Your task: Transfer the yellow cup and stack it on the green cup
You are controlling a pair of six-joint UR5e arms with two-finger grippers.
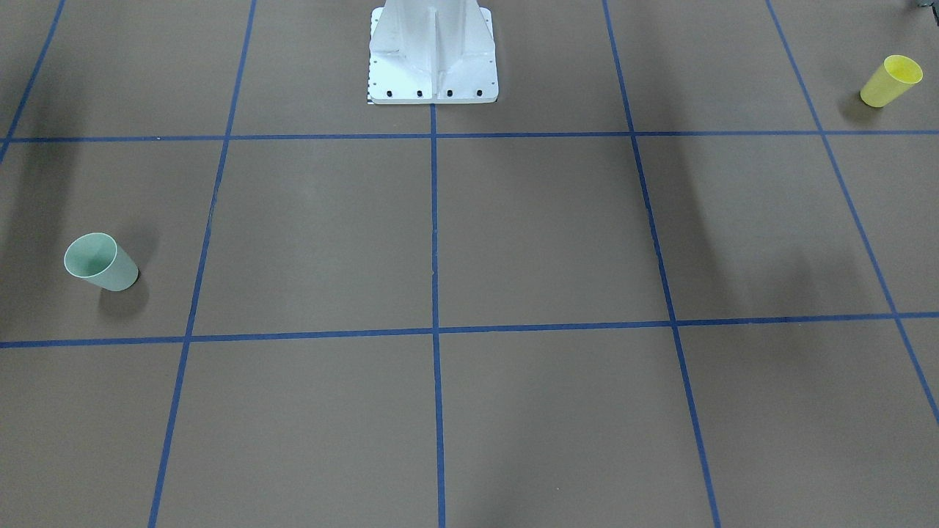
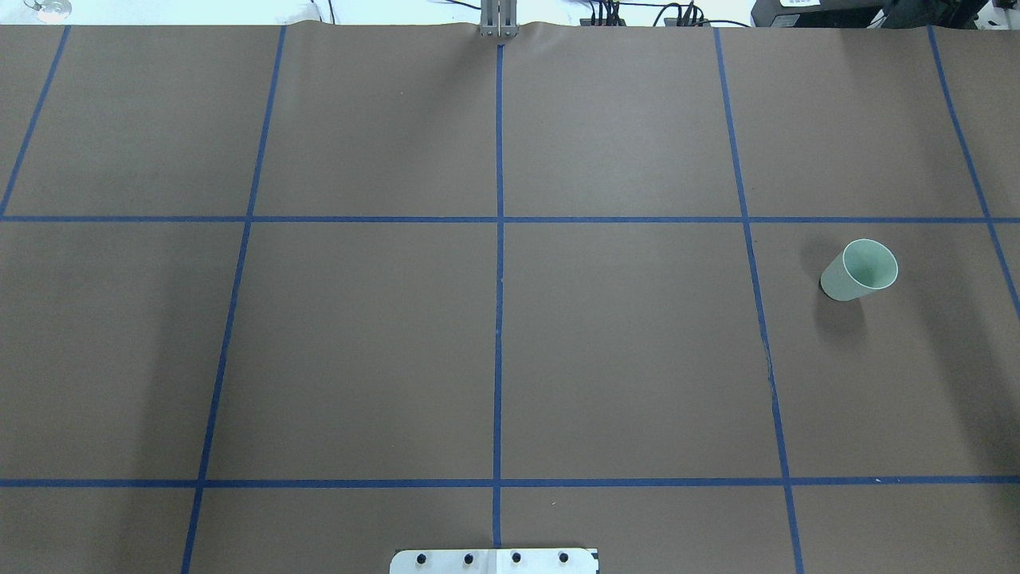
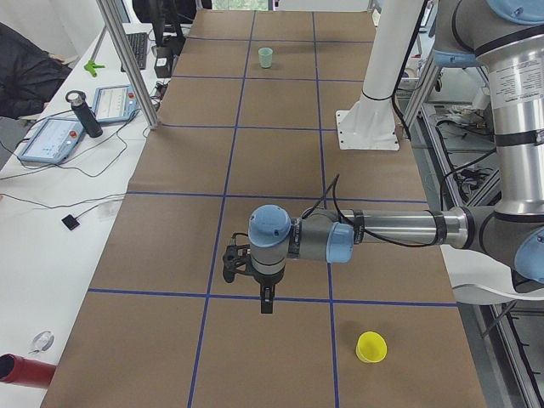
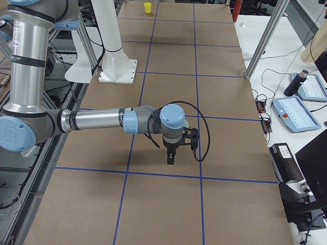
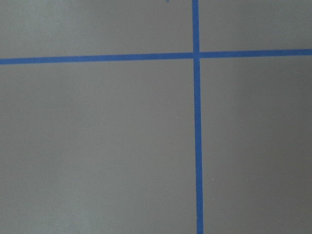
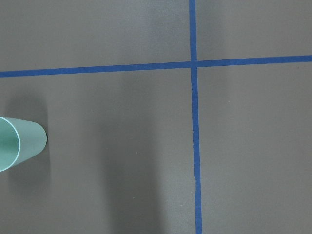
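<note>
The yellow cup (image 1: pixel 890 81) stands upright near the table's end on my left side; it also shows in the exterior left view (image 3: pixel 371 347). The green cup (image 2: pixel 859 269) stands upright on my right side, and shows in the front-facing view (image 1: pixel 100 262) and at the left edge of the right wrist view (image 6: pixel 19 144). My left gripper (image 3: pixel 266 297) hangs above the table, apart from the yellow cup. My right gripper (image 4: pixel 170 155) hangs above the table near the green cup. Both show only in side views, so I cannot tell whether they are open or shut.
The white robot pedestal (image 1: pixel 433 55) stands at the table's robot-side edge. Blue tape lines (image 2: pixel 499 319) grid the brown surface. A side bench holds tablets (image 3: pixel 51 140) and a dark bottle (image 3: pixel 83 113). A metal frame post (image 3: pixel 127 64) stands by the table's far edge.
</note>
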